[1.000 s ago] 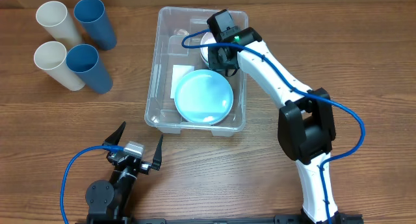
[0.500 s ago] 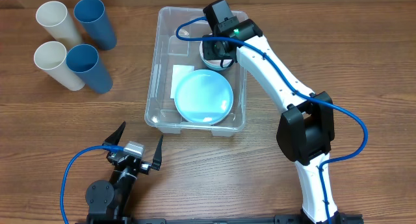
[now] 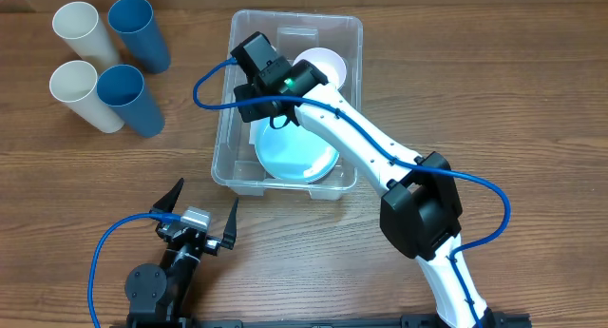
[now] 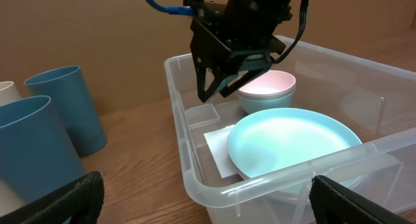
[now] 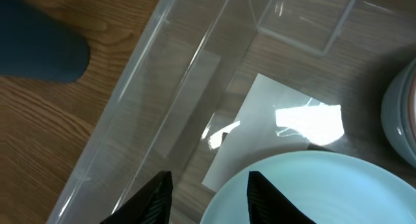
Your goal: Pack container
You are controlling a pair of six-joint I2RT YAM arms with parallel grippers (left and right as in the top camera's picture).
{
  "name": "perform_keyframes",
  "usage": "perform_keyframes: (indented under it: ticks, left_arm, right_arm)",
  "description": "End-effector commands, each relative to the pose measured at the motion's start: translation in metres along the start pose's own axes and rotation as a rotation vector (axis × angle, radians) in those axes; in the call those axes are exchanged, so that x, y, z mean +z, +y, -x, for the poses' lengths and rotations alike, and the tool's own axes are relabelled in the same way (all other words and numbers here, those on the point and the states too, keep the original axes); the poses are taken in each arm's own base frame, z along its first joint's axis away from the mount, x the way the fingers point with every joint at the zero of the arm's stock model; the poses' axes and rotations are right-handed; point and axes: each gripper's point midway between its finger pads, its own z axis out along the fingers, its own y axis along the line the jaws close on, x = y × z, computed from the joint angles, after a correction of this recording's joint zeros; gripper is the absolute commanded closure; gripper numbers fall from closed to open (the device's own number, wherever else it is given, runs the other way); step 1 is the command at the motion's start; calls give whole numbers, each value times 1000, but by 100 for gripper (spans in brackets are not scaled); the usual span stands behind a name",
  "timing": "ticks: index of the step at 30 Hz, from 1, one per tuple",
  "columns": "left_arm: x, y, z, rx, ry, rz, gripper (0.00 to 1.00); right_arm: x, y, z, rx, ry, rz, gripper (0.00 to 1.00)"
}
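Just inside container's (image 3: pixel 225 109) left wall, right tool (image 4: pixel 214 93) above plate (image 3: pixel 287 163) rim.

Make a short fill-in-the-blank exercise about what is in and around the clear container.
1. The plate in the container is light ____.
2. Left of the container stand ____ cups.
3. The right end effector hangs over the container and holds ____.
4. The left end effector has its jaws wide ____.
Missing words: blue; four; nothing; open.
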Motion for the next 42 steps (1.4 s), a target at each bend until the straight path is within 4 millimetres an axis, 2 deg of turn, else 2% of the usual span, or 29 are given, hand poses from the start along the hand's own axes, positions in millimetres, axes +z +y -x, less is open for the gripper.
perform_keyframes:
  ticks: [1, 6, 12, 16, 22, 25, 27, 28, 29, 31, 35, 37, 39, 42]
  left_arm:
    - [0, 2, 0, 12, -3, 10, 0]
    - [0, 2, 0, 12, -3, 10, 0]
    - [0, 2, 0, 12, -3, 10, 0]
    - [0, 2, 0, 12, -3, 10, 0]
    - [0, 2, 0, 12, -3, 10, 0]
    - [0, 2, 0, 12, -3, 10, 0]
    - [0, 2, 0, 12, -3, 10, 0]
    - [0, 2, 0, 12, -3, 10, 0]
    - [0, 2, 0, 12, -3, 10, 0]
    - [0, 2, 0, 12, -3, 10, 0]
    - [0, 2, 0, 12, -3, 10, 0]
    - [0, 2, 0, 12, -3, 10, 0]
    - [0, 2, 0, 12, -3, 10, 0]
    - [0, 2, 0, 12, -3, 10, 0]
  right_arm:
    - [-23, 19, 18, -9, -55, 81, 60]
    - [-23, 39, 14, -34, -56, 124, 60]
    - [-18, 79, -1, -101, -51, 165, 61]
    - [-13, 86, -10, -115, -31, 166, 61]
    - [-19, 47, 4, -66, -43, 82, 62]
    - [-56, 12, 22, -8, -70, 41, 62]
    - [-99, -13, 29, 69, -86, 17, 61]
    - [-115, -27, 23, 127, -63, -3, 62]
    - [-124, -40, 8, 183, 3, -20, 61]
    - [-127, -47, -29, 224, 165, -27, 62]
    - [-134, -49, -75, 251, 335, -102, 62]
    - [-129, -48, -90, 245, 388, -119, 62]
    - [-117, -49, -111, 248, 447, -144, 65]
    - [-103, -54, -129, 258, 495, -166, 66]
